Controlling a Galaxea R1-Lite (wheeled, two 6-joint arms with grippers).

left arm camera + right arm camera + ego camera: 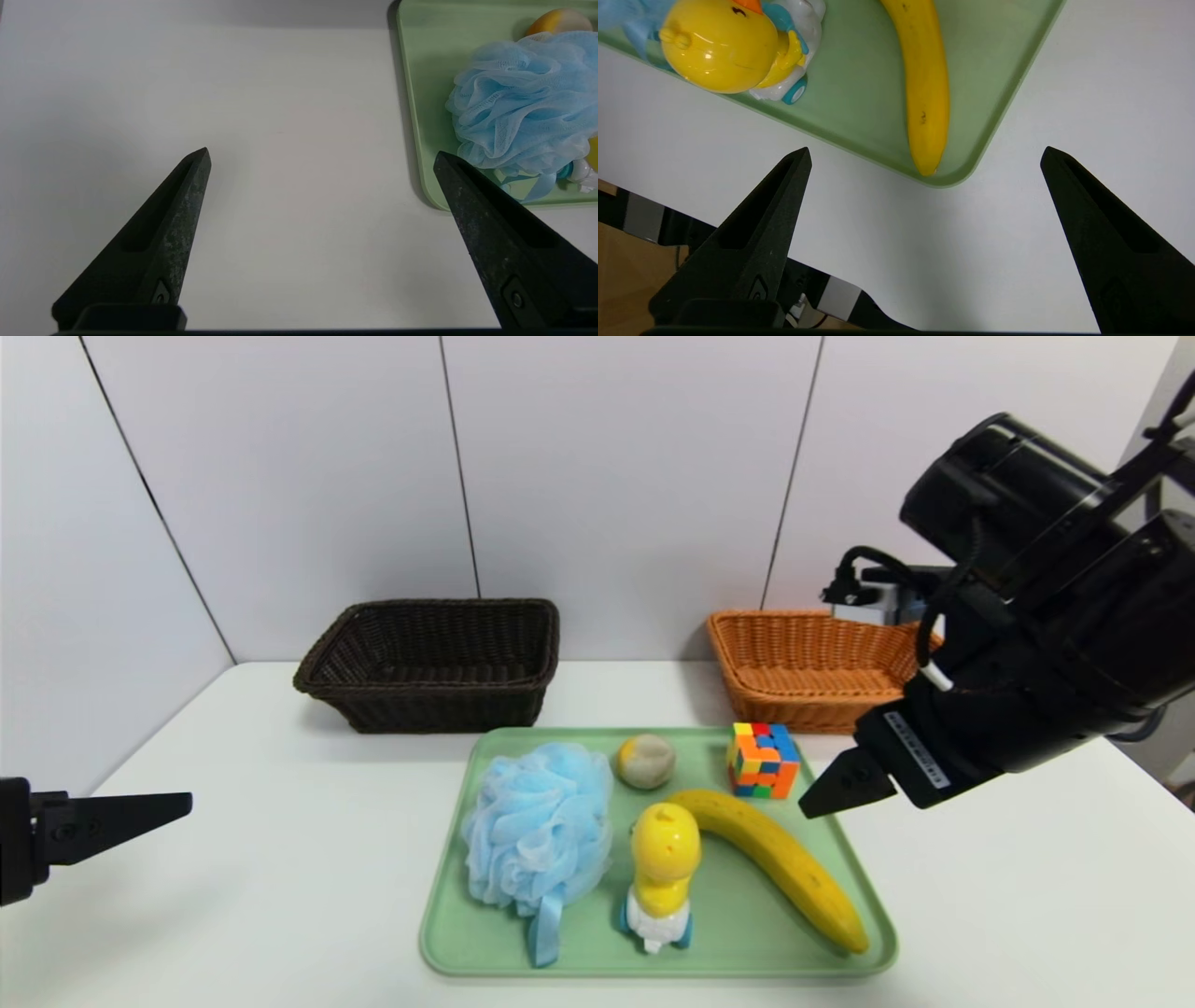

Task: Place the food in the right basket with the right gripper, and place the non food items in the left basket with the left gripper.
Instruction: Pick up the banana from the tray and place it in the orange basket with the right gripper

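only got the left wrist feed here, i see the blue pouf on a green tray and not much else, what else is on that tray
Observer: To the right of the blue pouf on the green tray the head view shows a banana, a colour cube, a yellow duck toy and a small round yellow-grey item.
Operator: where's the right claw
Observer: The right claw is open, raised near the tray's right edge by the cube and holding nothing.
Operator: baskets?
Observer: A dark basket stands behind the tray on the left and an orange basket on the right; nothing shows inside either.
Operator: and my claw
Observer: The left claw is open over bare table, left of the tray.
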